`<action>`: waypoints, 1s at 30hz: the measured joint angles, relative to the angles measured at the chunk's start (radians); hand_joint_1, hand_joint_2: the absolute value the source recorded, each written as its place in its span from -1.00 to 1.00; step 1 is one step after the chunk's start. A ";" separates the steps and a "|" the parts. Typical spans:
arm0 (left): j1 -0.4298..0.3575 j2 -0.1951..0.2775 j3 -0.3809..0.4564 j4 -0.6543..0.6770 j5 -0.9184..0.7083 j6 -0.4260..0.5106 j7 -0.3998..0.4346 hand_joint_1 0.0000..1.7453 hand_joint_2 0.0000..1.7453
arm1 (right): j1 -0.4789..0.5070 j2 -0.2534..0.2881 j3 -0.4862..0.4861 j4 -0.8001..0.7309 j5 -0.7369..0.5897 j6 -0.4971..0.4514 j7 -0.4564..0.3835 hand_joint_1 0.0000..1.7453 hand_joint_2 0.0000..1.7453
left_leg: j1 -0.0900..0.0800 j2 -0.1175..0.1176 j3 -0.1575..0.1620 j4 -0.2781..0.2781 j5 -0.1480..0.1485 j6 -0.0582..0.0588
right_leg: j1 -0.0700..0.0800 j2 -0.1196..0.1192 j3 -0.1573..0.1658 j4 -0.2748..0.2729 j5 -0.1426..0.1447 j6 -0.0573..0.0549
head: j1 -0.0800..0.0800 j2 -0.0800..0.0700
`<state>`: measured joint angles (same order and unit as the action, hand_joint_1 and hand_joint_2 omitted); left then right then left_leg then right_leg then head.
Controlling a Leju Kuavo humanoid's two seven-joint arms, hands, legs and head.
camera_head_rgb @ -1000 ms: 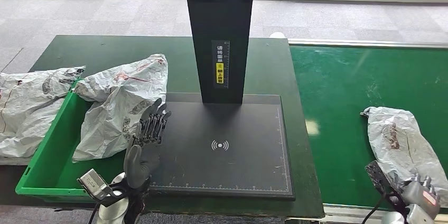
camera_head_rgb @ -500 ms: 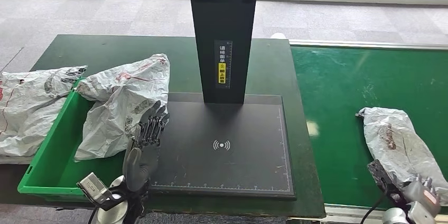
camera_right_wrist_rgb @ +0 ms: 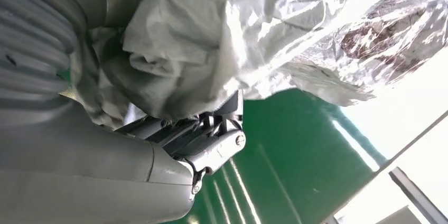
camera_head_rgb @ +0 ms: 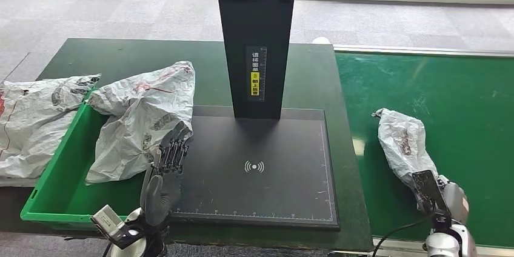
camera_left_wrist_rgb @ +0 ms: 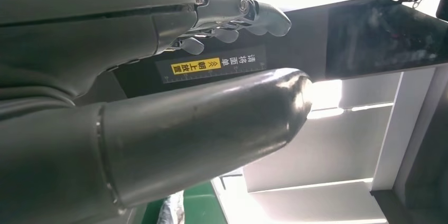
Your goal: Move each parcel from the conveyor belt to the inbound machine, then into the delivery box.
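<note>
I note a bright green conveyor belt (camera_head_rgb: 436, 87) on the right of the head frame; above it my right hand holds a crinkled white-grey parcel (camera_head_rgb: 403, 142) with dark reddish-brown smudged print. Centre frame, the inbound machine (camera_head_rgb: 260, 166) is matt black, with a white signal symbol, a fine white scale along its edges, and a yellow label with black characters on its column. At left, the delivery box (camera_head_rgb: 57, 181) is bright green, and two parcels of the same white-grey, dark-marked plastic lie one in it and one beside it on the left. The table (camera_head_rgb: 121, 57) is dark green. My left hand (camera_head_rgb: 165, 166) shows dark grey.
</note>
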<state>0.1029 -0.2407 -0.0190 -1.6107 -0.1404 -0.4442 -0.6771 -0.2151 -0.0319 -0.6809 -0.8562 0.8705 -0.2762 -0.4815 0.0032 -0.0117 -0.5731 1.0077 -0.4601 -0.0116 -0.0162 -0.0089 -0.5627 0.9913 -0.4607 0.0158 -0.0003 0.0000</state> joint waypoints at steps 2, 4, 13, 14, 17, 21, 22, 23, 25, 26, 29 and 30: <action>0.000 0.000 0.000 0.000 0.000 0.003 0.000 -1.00 -1.00 | 0.029 0.025 0.011 -0.070 -0.018 0.014 -0.003 1.00 1.00 | 0.000 0.001 0.000 0.000 0.000 -0.001 | 0.000 0.001 -0.001 0.000 0.000 -0.001 | 0.000 0.000; 0.000 0.000 0.000 0.000 0.000 0.004 0.000 -1.00 -1.00 | 0.048 0.041 0.018 -0.119 -0.024 0.019 -0.004 1.00 1.00 | 0.000 0.001 -0.001 0.000 -0.001 -0.001 | 0.000 0.001 -0.001 0.000 -0.001 -0.001 | 0.000 0.000; 0.000 0.000 0.001 0.000 0.001 0.009 0.000 -1.00 -1.00 | 0.080 0.070 0.039 -0.215 -0.046 0.032 -0.005 1.00 1.00 | 0.000 0.001 -0.001 0.000 -0.001 -0.001 | -0.001 0.001 -0.002 0.000 -0.001 0.000 | 0.000 0.000; 0.000 0.000 0.001 0.000 0.002 0.011 0.000 -1.00 -1.00 | 0.082 0.071 0.044 -0.220 -0.051 0.032 -0.006 1.00 1.00 | 0.000 0.001 -0.001 0.000 -0.001 -0.001 | -0.001 0.001 -0.002 0.000 -0.001 0.000 | 0.000 0.000; 0.000 0.000 0.001 0.000 0.005 0.015 0.000 -1.00 -1.00 | 0.085 0.075 0.063 -0.233 -0.063 0.031 -0.007 1.00 1.00 | 0.000 0.001 -0.001 0.000 -0.001 -0.001 | 0.000 0.001 -0.002 0.000 -0.001 0.000 | 0.000 0.000; 0.001 0.000 0.001 0.000 0.011 0.018 0.000 -1.00 -1.00 | 0.088 0.078 0.089 -0.243 -0.097 0.020 -0.025 1.00 1.00 | 0.000 0.001 -0.001 0.000 -0.001 -0.001 | 0.000 0.001 -0.002 0.000 -0.001 0.000 | 0.000 0.000; 0.002 0.000 0.001 -0.001 0.011 0.021 0.000 -1.00 -1.00 | 0.088 0.079 0.094 -0.244 -0.112 0.014 -0.035 1.00 1.00 | 0.000 0.001 -0.001 0.000 -0.001 -0.001 | 0.000 0.001 -0.002 0.000 -0.001 0.000 | 0.000 0.000; 0.003 0.000 0.001 -0.001 0.012 0.024 0.000 -1.00 -1.00 | 0.088 0.080 0.100 -0.244 -0.126 0.009 -0.046 1.00 1.00 | 0.000 0.001 -0.001 0.000 -0.001 -0.001 | 0.000 0.001 -0.002 0.000 -0.001 0.000 | 0.000 0.000; 0.003 0.000 0.001 -0.001 0.012 0.029 0.000 -1.00 -1.00 | 0.088 0.081 0.112 -0.246 -0.145 0.001 -0.064 1.00 1.00 | 0.000 0.001 -0.002 0.000 -0.001 -0.001 | 0.000 0.001 -0.002 0.000 -0.001 0.000 | 0.000 0.000; 0.003 0.000 0.001 -0.001 0.011 0.031 0.000 -1.00 -1.00 | 0.087 0.082 0.120 -0.246 -0.151 -0.002 -0.072 1.00 1.00 | 0.000 0.001 -0.002 0.000 -0.001 -0.001 | 0.000 0.001 -0.002 0.000 -0.001 0.000 | 0.000 0.000; 0.003 0.000 0.001 -0.002 0.010 0.034 0.000 -1.00 -1.00 | 0.081 0.084 0.148 -0.247 -0.176 -0.003 -0.101 1.00 1.00 | 0.000 0.001 -0.002 0.000 -0.001 -0.001 | 0.000 0.001 -0.002 0.000 -0.001 0.000 | 0.000 0.000; 0.003 0.000 0.001 -0.003 0.010 0.034 0.000 -1.00 -1.00 | 0.077 0.085 0.157 -0.247 -0.192 0.000 -0.115 1.00 1.00 | 0.000 0.001 -0.002 0.000 -0.001 -0.001 | 0.000 0.001 -0.002 0.000 -0.001 0.000 | 0.000 0.000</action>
<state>0.1061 -0.2411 -0.0180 -1.6136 -0.1305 -0.4101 -0.6771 -0.1378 0.0534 -0.5234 -1.1036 0.6786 -0.2764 -0.5970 0.0029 -0.0104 -0.5749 1.0074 -0.4606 -0.0122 -0.0167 -0.0078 -0.5646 0.9914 -0.4613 0.0153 -0.0003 0.0000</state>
